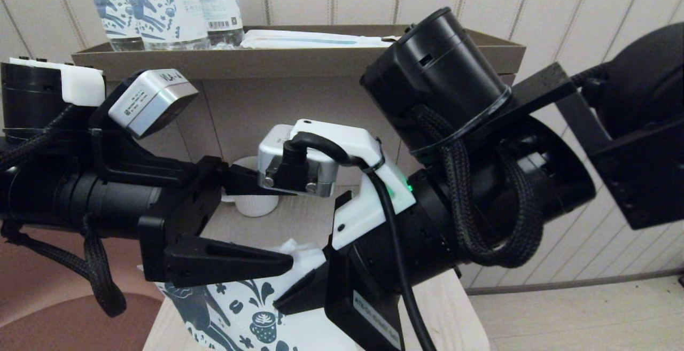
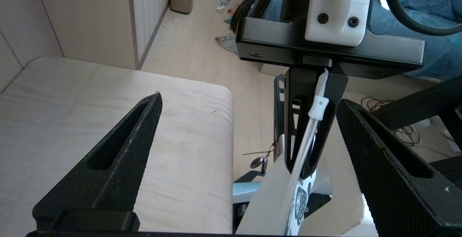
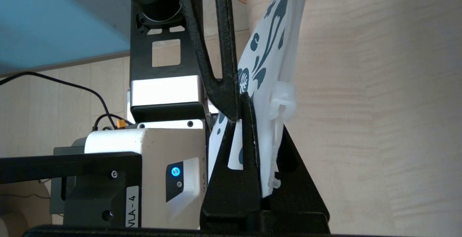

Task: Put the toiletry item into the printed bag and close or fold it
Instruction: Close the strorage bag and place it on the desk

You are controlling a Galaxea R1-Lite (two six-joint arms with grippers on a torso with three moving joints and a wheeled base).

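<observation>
Right gripper (image 3: 249,150) clamped on printed bag (image 1: 235,313) top; left gripper (image 2: 249,128) spread wide around it, above table (image 2: 108,121).

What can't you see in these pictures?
- The little white stick: not visible in any view, so whether it is inside the printed bag is unknown.
- The bag's lower part: cut off by the head view's bottom edge and covered by the left hand and right hand.
- The white cup: partly hidden behind the left gripper and the right arm's camera.
</observation>
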